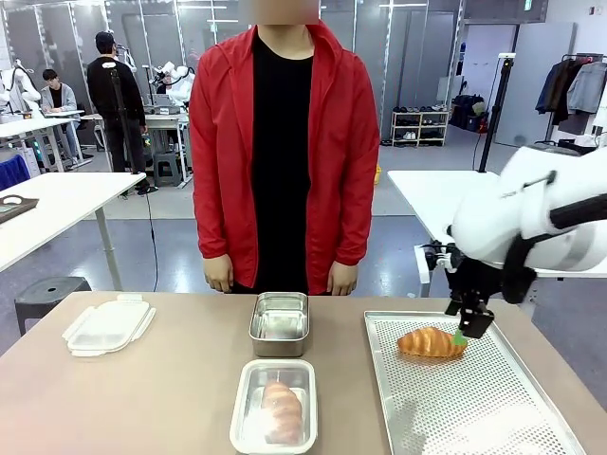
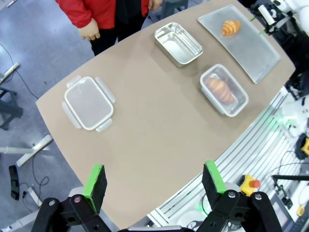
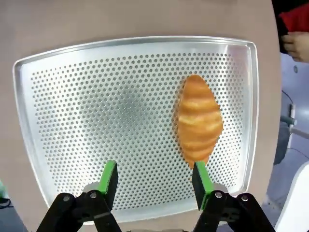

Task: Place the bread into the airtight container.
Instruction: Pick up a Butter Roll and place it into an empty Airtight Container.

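A brown table is shared with a person in a red jacket standing at its far edge. Along the right edge lies a perforated silver metal tray, with a golden croissant at its far end. The right claw hangs released just beside the croissant's tip. At mid-table, towards the far edge, stands an empty rectangular steel container. At the near edge, a second shallow rectangular container holds another croissant. A clear clip-on lid sits near the far left corner. The left claw hovers high above the table, released.
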You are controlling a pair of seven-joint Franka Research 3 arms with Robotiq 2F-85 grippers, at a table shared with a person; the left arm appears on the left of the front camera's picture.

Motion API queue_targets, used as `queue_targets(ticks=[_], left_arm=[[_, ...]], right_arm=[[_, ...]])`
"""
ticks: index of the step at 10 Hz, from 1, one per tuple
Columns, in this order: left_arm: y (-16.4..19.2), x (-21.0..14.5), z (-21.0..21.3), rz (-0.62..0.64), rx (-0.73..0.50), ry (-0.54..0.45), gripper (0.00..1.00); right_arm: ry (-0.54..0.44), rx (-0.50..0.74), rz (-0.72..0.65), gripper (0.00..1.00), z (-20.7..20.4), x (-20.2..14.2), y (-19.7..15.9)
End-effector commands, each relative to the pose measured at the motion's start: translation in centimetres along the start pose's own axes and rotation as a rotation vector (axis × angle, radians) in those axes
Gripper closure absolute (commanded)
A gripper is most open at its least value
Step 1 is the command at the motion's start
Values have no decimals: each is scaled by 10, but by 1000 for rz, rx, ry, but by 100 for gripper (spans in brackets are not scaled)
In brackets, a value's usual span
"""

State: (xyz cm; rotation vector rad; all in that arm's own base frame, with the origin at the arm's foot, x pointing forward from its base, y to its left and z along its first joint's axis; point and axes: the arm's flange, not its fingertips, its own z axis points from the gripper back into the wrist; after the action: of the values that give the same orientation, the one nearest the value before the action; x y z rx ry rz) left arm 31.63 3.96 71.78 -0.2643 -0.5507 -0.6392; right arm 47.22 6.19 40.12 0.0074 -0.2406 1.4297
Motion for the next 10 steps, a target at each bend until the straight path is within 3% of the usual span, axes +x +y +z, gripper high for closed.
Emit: queue_targets(ticks=[1,2,3,4,7,10], left_arm=[[0,0,1,-6,-3,0,0],[0,0,1,-6,-3,0,0],[0,0,1,-6,-3,0,0],[0,0,1,-6,-3,0,0],[0,0,1,-6,-3,0,0],[0,0,1,-6,-3,0,0]], right_arm=[[39,3,8,22,-10,7,-22],[55,2,34,22,-20,11,-29],[69,14,50,4,-31,12,-36],[84,-4,46,0,-41,12,-43],[119,6,64,0,-72,14,-61],[94,31,55,0,-92,10,-70]])
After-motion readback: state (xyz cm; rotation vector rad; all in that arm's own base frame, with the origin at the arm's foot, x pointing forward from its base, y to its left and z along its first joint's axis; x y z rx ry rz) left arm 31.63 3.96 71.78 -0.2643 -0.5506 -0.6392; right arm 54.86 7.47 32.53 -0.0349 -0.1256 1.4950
